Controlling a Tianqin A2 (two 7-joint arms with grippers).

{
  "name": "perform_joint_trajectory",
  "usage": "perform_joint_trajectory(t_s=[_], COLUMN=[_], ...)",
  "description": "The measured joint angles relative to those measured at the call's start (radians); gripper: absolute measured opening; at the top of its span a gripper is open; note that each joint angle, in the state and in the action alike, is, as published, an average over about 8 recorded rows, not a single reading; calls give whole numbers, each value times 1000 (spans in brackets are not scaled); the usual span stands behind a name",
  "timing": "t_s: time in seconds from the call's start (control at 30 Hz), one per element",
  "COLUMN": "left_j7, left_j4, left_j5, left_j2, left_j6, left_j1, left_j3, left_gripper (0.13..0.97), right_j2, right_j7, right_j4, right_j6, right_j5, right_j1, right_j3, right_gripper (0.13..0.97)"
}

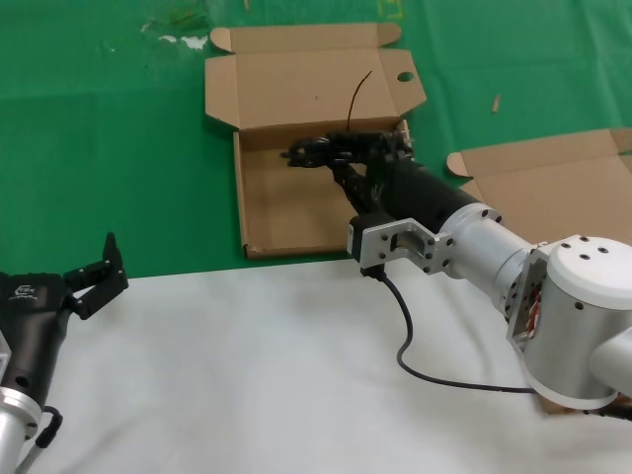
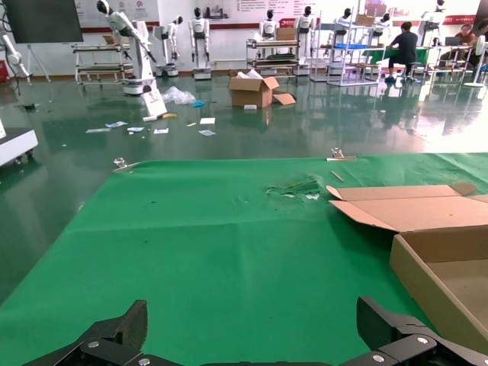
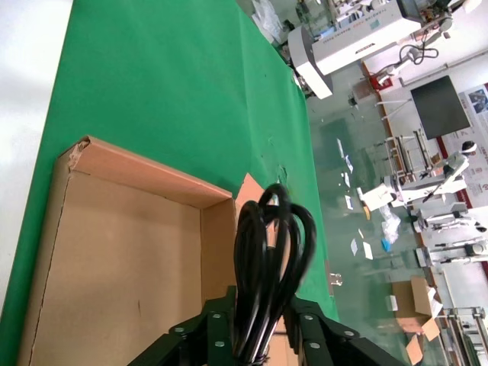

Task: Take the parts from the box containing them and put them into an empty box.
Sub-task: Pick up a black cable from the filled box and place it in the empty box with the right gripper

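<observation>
My right gripper (image 1: pixel 331 150) is shut on a looped black power cable (image 1: pixel 314 153) and holds it over the far end of the empty box (image 1: pixel 286 212), a shallow cardboard box with a finger hole (image 1: pixel 405 76) in its open lid. In the right wrist view the cable (image 3: pixel 267 244) stands up between the gripper's (image 3: pixel 263 335) fingers above the box floor (image 3: pixel 114 267). The box containing the parts (image 1: pixel 553 188) lies at the right, mostly hidden behind my right arm. My left gripper (image 1: pixel 104 267) is open and empty at the near left.
The empty box lies on a green cloth (image 1: pixel 99 148); a white cloth (image 1: pixel 247 365) covers the near part of the table. The left wrist view shows the open left gripper (image 2: pixel 252 320) over the green cloth and the empty box's wall (image 2: pixel 435 282) to one side.
</observation>
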Motion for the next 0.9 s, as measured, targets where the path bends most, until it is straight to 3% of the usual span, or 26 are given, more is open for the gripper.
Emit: perform_joint_trajectory(t_s=[0.2, 0.5, 0.9], left_j7=[0, 0, 0], left_j4=[0, 0, 0], left_j5=[0, 0, 0], left_j2=[0, 0, 0], left_j6=[0, 0, 0], left_j1=[0, 0, 0], left_j3=[0, 0, 0], left_gripper=[966, 966, 966], right_j2=[0, 0, 0], right_j7=[0, 0, 0], right_j4=[0, 0, 0], right_j6=[0, 0, 0], right_j5=[0, 0, 0], right_j1=[0, 0, 0], right_j3=[0, 0, 0], right_gripper=[263, 377, 631])
